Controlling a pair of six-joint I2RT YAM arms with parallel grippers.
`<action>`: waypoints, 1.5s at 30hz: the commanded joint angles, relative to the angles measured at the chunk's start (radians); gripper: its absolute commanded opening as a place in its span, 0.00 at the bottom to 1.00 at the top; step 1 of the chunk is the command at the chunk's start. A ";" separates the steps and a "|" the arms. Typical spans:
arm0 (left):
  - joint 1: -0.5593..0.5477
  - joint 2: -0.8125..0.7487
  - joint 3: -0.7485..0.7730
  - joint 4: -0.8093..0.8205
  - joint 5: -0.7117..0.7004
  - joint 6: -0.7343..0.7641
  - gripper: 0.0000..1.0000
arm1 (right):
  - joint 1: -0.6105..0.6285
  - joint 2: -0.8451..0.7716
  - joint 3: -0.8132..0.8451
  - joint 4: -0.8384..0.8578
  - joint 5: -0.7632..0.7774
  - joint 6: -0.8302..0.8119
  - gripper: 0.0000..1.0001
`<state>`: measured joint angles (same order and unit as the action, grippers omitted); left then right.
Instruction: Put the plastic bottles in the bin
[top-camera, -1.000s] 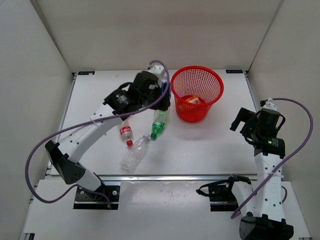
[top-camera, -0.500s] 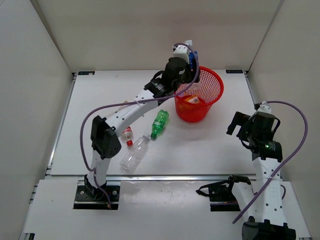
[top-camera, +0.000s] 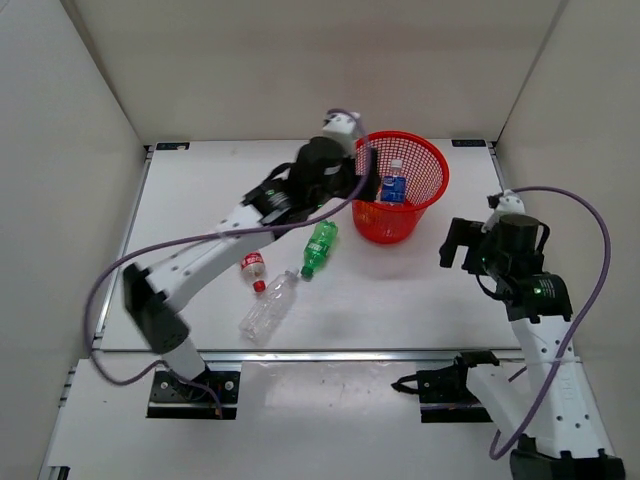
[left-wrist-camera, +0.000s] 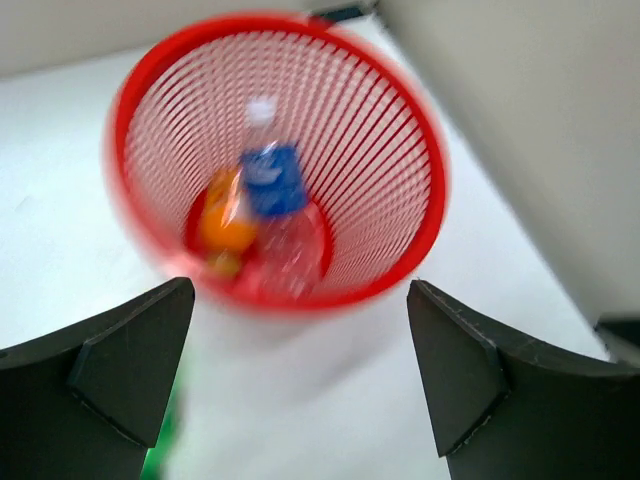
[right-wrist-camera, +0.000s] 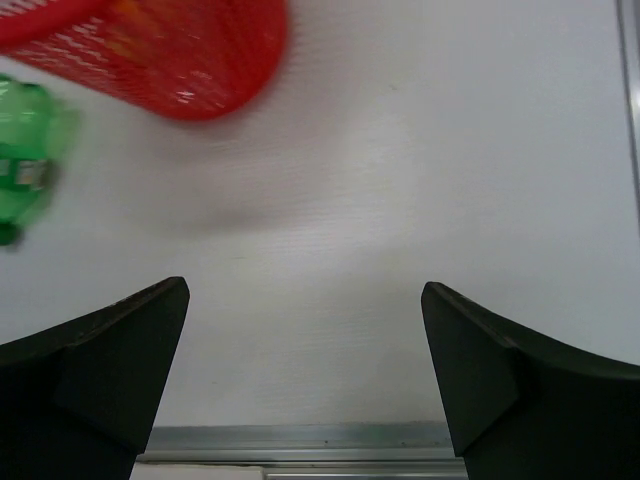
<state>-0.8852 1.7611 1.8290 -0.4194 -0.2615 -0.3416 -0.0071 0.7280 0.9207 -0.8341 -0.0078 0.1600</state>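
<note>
White table (top-camera: 400, 290), pale walls (top-camera: 300, 60) on three sides. Left gripper (left-wrist-camera: 300, 290) spread wide, empty. Bin (left-wrist-camera: 432, 170) is just ahead of and below it, with blue-labelled bottle (left-wrist-camera: 272, 180) and orange bottle (left-wrist-camera: 225, 225) inside. Green bottle (top-camera: 319, 245), red-labelled bottle (top-camera: 253, 268) and clear bottle (top-camera: 268, 308) lie on the table behind it. Right gripper (right-wrist-camera: 305, 290) spread wide, empty, over bare table, bin ahead-left.

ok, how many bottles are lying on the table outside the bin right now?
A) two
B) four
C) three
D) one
C: the top view shows the green bottle, the red-labelled bottle and the plain clear bottle lying outside the bin, with the blue-labelled bottle already inside it.
</note>
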 joint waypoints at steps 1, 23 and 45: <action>0.103 -0.288 -0.271 -0.166 -0.007 -0.063 0.98 | 0.204 0.033 0.166 0.010 0.006 0.032 0.99; 0.399 -1.114 -0.956 -0.687 0.110 -0.264 0.99 | 0.874 1.083 0.546 0.326 0.400 0.455 0.99; 0.408 -1.126 -0.994 -0.636 0.214 -0.186 0.98 | 0.829 1.366 0.613 0.503 0.580 0.556 0.57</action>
<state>-0.4747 0.6415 0.8387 -1.0710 -0.0620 -0.5400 0.8234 2.1063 1.4868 -0.3904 0.5114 0.7227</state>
